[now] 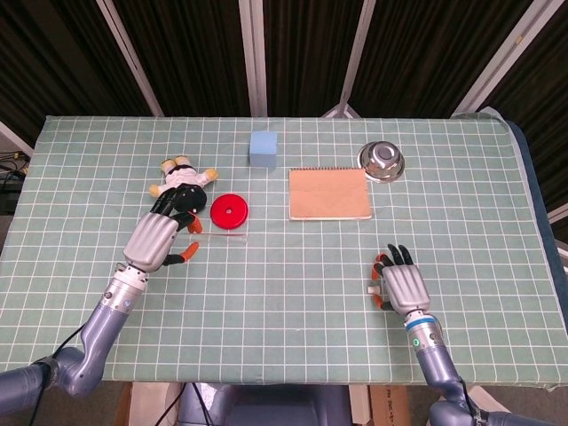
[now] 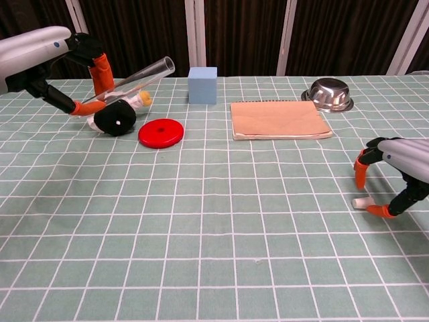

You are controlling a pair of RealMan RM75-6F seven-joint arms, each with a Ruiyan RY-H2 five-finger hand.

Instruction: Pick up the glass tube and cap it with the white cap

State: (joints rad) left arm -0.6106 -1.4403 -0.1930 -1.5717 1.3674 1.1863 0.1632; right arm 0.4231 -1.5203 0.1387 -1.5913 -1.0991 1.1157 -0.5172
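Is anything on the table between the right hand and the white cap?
Nothing visible. The right hand arches directly over the white cap, a fingertip beside it. The left hand holds the glass tube raised.
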